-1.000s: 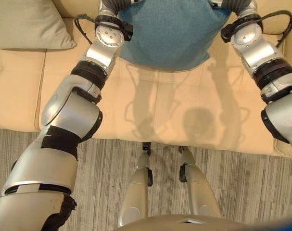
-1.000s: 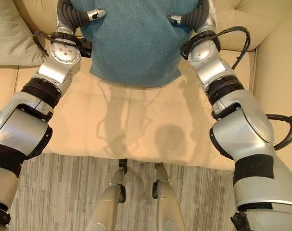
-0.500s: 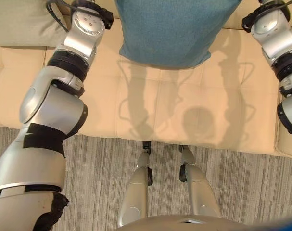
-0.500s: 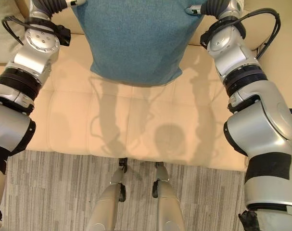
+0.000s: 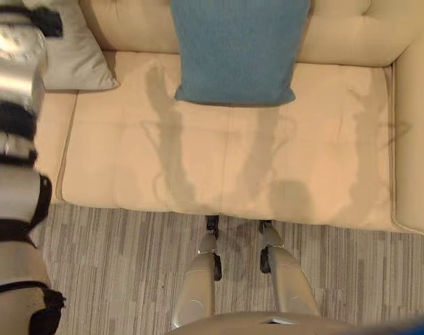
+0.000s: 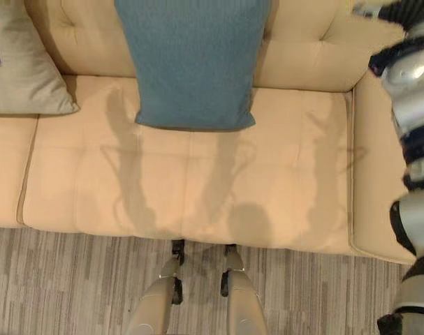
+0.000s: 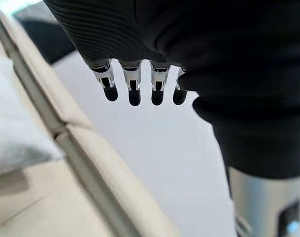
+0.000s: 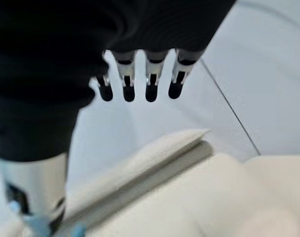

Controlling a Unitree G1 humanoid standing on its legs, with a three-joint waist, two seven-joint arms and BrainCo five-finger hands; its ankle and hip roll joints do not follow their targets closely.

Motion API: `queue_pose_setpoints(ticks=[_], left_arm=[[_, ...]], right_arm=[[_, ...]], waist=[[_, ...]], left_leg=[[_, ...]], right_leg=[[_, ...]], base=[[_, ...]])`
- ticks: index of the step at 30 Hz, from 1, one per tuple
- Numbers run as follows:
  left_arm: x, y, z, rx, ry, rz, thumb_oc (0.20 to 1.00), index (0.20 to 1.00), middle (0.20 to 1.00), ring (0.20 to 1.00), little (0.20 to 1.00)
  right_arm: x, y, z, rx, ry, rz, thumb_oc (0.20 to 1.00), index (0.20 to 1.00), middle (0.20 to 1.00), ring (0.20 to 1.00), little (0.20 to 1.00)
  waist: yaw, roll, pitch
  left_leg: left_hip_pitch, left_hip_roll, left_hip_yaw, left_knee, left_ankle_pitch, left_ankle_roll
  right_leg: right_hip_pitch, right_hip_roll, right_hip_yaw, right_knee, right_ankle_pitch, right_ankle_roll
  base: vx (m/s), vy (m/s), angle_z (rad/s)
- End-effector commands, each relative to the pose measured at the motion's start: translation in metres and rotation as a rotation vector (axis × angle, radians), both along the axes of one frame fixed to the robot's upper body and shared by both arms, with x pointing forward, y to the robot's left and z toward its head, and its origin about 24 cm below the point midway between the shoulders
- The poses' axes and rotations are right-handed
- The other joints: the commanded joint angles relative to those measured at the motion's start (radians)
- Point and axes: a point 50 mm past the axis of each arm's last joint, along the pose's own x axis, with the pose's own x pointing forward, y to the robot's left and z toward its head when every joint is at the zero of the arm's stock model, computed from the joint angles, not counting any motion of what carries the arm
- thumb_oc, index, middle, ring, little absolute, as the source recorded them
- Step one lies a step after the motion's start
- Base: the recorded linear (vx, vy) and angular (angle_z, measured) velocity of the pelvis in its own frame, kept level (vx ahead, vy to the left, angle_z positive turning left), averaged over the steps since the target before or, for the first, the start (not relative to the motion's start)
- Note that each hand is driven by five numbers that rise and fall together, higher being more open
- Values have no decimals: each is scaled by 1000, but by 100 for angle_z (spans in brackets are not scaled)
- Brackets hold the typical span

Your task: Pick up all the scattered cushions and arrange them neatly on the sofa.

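- Right eye view: blue cushion (image 6: 192,63) is seen propped upright against the backrest of the sofa (image 6: 198,174), lower edge on the seat, near the middle.
- Grey cushion (image 6: 19,66) is seen leaning on the backrest at the robot's left, well apart from the blue one.
- Left hand (image 7: 140,89): fingers are held straight and apart, nothing gripped, above the sofa edge.
- Right hand (image 8: 140,84): fingers are likewise extended, nothing held.
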Motion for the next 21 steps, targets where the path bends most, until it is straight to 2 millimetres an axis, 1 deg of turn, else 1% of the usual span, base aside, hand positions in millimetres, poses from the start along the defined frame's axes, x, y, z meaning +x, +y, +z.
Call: queue_pose_setpoints(ticks=[1, 2, 4, 5, 6, 7, 8, 9, 10, 11, 12, 13, 14, 17, 18, 19, 20, 21], left_arm=[[-3, 11, -18, -34, 19, -2, 1000, 1000, 1000, 1000, 1000], [-14, 16, -54, -53, 83, -22, 1000, 1000, 1000, 1000, 1000], [-28, 22, -95, -73, 175, -13, 1000, 1000, 1000, 1000, 1000], [-29, 22, -97, -72, 180, -13, 1000, 1000, 1000, 1000, 1000], [-38, 24, -120, -39, 262, -2, 1000, 1000, 1000, 1000, 1000], [-54, 25, -157, -27, 370, 19, 1000, 1000, 1000, 1000, 1000], [-66, 27, -180, -46, 441, 24, 1000, 1000, 1000, 1000, 1000], [-79, 27, -202, -28, 513, 52, 1000, 1000, 1000, 1000, 1000], [-96, 29, -234, -41, 628, 92, 1000, 1000, 1000, 1000, 1000], [-107, 31, -255, -56, 700, 126, 1000, 1000, 1000, 1000, 1000], [-108, 31, -255, -55, 702, 127, 1000, 1000, 1000, 1000, 1000], [-121, 31, -278, -93, 782, 152, 1000, 1000, 1000, 1000, 1000], [-128, 32, -289, -107, 832, 158, 1000, 1000, 1000, 1000, 1000], [-158, 28, -339, -151, 1051, 204, 1000, 1000, 1000, 1000, 1000], [-172, 25, -358, -178, 1139, 222, 1000, 1000, 1000, 1000, 1000], [-179, 21, -371, -199, 1197, 223, 1000, 1000, 1000, 1000, 1000], [-194, 18, -390, -276, 1279, 246, 1000, 1000, 1000, 1000, 1000], [-216, 11, -413, -263, 1427, 272, 1000, 1000, 1000, 1000, 1000]], right_arm=[[-6, -19, -32, 19, 80, -28, 1000, 1000, 1000, 1000, 1000], [-18, -29, -73, 26, 178, -28, 1000, 1000, 1000, 1000, 1000], [-32, -36, -114, 66, 271, -29, 1000, 1000, 1000, 1000, 1000], [-33, -36, -116, 65, 276, -29, 1000, 1000, 1000, 1000, 1000], [-44, -40, -139, 68, 341, -36, 1000, 1000, 1000, 1000, 1000], [-59, -39, -169, 130, 399, -17, 1000, 1000, 1000, 1000, 1000], [-72, -41, -187, 125, 456, -25, 1000, 1000, 1000, 1000, 1000], [-82, -40, -207, 165, 498, -23, 1000, 1000, 1000, 1000, 1000], [-98, -44, -231, 174, 575, -57, 1000, 1000, 1000, 1000, 1000], [-106, -43, -250, 216, 625, -73, 1000, 1000, 1000, 1000, 1000], [-106, -42, -251, 216, 627, -73, 1000, 1000, 1000, 1000, 1000], [-114, -42, -267, 255, 671, -90, 1000, 1000, 1000, 1000, 1000], [-118, -42, -274, 260, 700, -99, 1000, 1000, 1000, 1000, 1000], [-139, -35, -316, 352, 837, -135, 1000, 1000, 1000, 1000, 1000], [-148, -32, -331, 395, 889, -151, 1000, 1000, 1000, 1000, 1000], [-153, -31, -339, 417, 917, -160, 1000, 1000, 1000, 1000, 1000], [-159, -27, -350, 454, 952, -171, 1000, 1000, 1000, 1000, 1000], [-169, -20, -367, 482, 1023, -183, 1000, 1000, 1000, 1000, 1000]], waist=[[23, -25, -90], [24, -28, -86], [29, -31, -90], [29, -32, -90], [30, -33, -93], [33, -36, -97], [36, -37, -102], [38, -40, -106], [45, -44, -115], [50, -47, -119], [49, -47, -117], [53, -49, -121], [54, -49, -123], [61, -52, -134], [62, -52, -139], [63, -52, -143], [64, -52, -147], [62, -51, -157]], left_leg=[[69, 3, 11, 2, -63, -47], [104, 9, 10, 2, -72, -46], [145, 11, 6, 2, -84, -42], [151, 11, 6, 2, -85, -42], [168, 12, 4, 2, -88, -40], [199, 15, 3, 2, -96, -37], [218, 17, 3, 2, -101, -34], [241, 19, 1, 2, -107, -32], [264, 19, -3, 3, -113, -29], [279, 20, -6, 4, -118, -26], [284, 20, -6, 3, -119, -26], [296, 21, -6, 5, -123, -24], [311, 23, -6, 5, -127, -22], [353, 27, -8, 9, -141, -13], [365, 28, -8, 10, -145, -11], [378, 29, -7, 10, -150, -10], [392, 29, -5, 10, -153, -9], [410, 30, -3, 11, -159, -7]], right_leg=[[130, -38, -41, 0, -104, 110], [164, -40, -45, 0, -115, 109], [207, -42, -51, 0, -129, 107], [213, -42, -52, 0, -130, 107], [234, -41, -58, 0, -137, 108], [265, -42, -68, 0, -144, 107], [288, -41, -74, 0, -152, 107], [313, -40, -78, 0, -158, 105], [343, -39, -89, 0, -166, 106], [361, -37, -93, 1, -170, 103], [366, -37, -93, 0, -171, 103], [379, -37, -99, 3, -175, 102], [396, -37, -104, 4, -180, 101], [438, -33, -111, 13, -194, 98], [449, -31, -110, 16, -199, 97], [460, -29, -111, 17, -203, 97], [473, -27, -110, 20, -209, 95], [489, -25, -109, 23, -216, 93]], base=[[95, -71, 3], [56, -36, 2], [59, -31, 3], [38, -25, 8], [51, -28, 11], [74, -42, 9], [77, -29, 14], [48, -18, 18], [26, -14, 20], [8, -12, 13], [-6, -18, 8], [4, -10, 8], [4, -11, 8], [1, 0, 13], [17, 8, 9], [0, 0, 0], [39, 15, -1], [34, 20, -2]])
